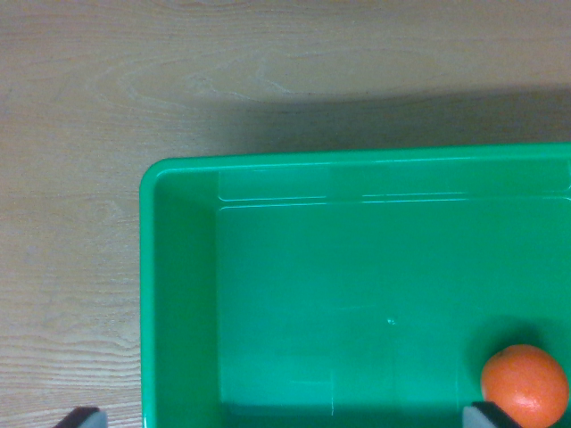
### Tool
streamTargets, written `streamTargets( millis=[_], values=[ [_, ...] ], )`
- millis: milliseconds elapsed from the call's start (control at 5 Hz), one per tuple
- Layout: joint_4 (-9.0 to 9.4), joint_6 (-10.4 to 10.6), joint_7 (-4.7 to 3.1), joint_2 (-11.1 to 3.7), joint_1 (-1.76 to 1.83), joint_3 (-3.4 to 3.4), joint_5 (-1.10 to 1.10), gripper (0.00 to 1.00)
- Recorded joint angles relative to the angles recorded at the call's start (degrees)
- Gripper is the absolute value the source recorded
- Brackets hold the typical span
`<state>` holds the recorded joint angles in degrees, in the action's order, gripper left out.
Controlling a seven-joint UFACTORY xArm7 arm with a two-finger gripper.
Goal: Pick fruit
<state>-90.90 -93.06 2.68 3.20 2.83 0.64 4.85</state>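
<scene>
Below the wrist camera sits a green bin [178,294] on a pale wood-grain counter [71,134]. One orange fruit [525,385] rests on the bin floor at the wrist view's lower right, near the corner. Only two dark tips of the fingers [82,416] show at the bottom edge, spread wide apart, pinching nothing; one tip sits just beside the fruit. Judgement: pick not yet done, with alignment, descent and grasp left. Bin shadow falls across the counter above. Room not visible.

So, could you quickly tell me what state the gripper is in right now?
Gripper: open, holding nothing; its fingertips sit far apart at the bottom edge, the orange lying loose in the green bin.
</scene>
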Motion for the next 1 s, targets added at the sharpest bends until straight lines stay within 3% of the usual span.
streamTargets(
  millis=[800, 1000],
  values=[
    [0.10, 0.11, 0.01, -0.03, -0.03, 0.01, 0.00, 0.00],
    [0.55, 0.58, 0.06, -0.14, -0.17, 0.09, -0.03, 0.00]
  ],
)
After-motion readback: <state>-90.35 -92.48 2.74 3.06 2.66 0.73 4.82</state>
